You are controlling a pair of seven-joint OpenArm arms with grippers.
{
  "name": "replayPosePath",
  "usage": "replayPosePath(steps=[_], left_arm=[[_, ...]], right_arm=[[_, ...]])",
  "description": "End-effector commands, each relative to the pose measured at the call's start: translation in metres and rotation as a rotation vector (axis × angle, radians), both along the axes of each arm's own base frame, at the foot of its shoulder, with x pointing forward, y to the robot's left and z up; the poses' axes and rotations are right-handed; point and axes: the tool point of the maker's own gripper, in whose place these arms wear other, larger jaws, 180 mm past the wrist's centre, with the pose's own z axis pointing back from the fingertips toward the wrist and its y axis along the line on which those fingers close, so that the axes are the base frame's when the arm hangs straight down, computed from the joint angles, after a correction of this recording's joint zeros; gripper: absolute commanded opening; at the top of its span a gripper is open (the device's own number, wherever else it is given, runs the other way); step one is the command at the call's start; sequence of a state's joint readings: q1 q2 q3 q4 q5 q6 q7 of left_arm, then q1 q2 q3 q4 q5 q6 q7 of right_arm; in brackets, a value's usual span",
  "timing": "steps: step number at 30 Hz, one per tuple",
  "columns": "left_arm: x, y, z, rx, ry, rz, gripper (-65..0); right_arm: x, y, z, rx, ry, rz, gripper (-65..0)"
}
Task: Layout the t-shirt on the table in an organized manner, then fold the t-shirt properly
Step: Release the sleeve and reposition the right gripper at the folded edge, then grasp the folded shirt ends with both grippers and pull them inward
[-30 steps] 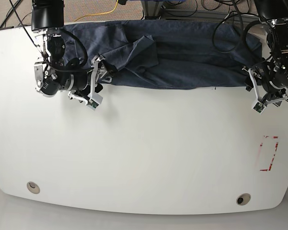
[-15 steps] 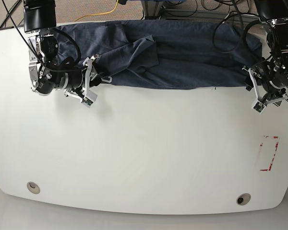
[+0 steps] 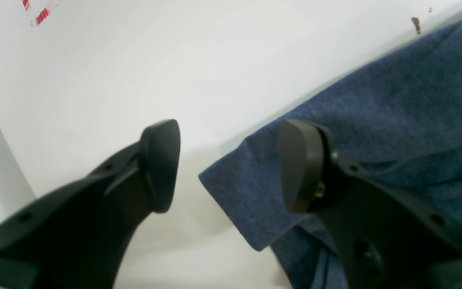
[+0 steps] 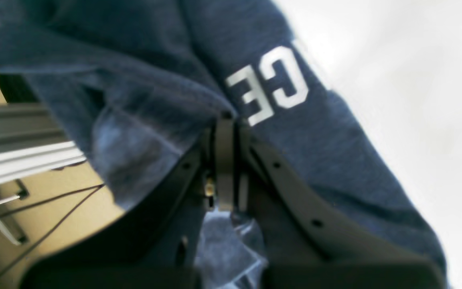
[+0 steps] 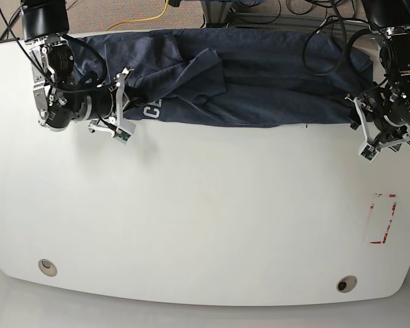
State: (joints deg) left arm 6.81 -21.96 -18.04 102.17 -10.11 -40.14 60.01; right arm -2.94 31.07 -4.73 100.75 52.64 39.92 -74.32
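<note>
Comparing this moment with a second ago, we see our right gripper [image 4: 225, 120] has gone from open beside the cloth to clamped tight on a fold of the t-shirt [image 5: 260, 82], its fingers pressed together just below the white lettering [image 4: 273, 88]. It has also drawn outward toward its own side of the table [image 5: 205, 225], and in the base view that lettering [image 5: 152, 111] now shows on a stretch of fabric pulled out where a rumpled corner lay before. Our left gripper [image 3: 227, 164] has not shifted: its jaws stand well apart, straddling the opposite corner of the shirt without holding it, one finger [image 3: 161, 164] over bare tabletop and the other finger [image 3: 299, 164] above the cloth. The shirt itself lies bunched in a long band along the far edge of the table, with a crumpled flap near its middle and nothing yet spread toward us. We judge that we are at the start of the layout: one corner is secured, the other awaits a grip, and only then can both arms draw the garment flat.
</note>
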Motion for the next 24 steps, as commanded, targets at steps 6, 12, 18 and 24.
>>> replayPosePath(steps=[6,12,18,24], left_arm=[[0.008,0.003,0.013,0.012,-0.043,-0.008,-28.3],[0.007,0.002,0.012,0.010,-0.040,-0.008,-28.3],[0.007,0.002,0.012,0.010,-0.040,-0.008,-28.3],[0.007,0.002,0.012,0.010,-0.040,-0.008,-28.3]], right_arm=[[-0.011,0.005,0.030,0.050,-0.052,0.070,-65.0],[-0.032,-0.001,0.024,0.034,-0.003,0.088,-65.0],[-0.048,-0.012,0.017,0.001,0.042,0.092,-60.1],[-0.053,-0.023,0.016,-0.031,0.056,0.100,-37.9]])
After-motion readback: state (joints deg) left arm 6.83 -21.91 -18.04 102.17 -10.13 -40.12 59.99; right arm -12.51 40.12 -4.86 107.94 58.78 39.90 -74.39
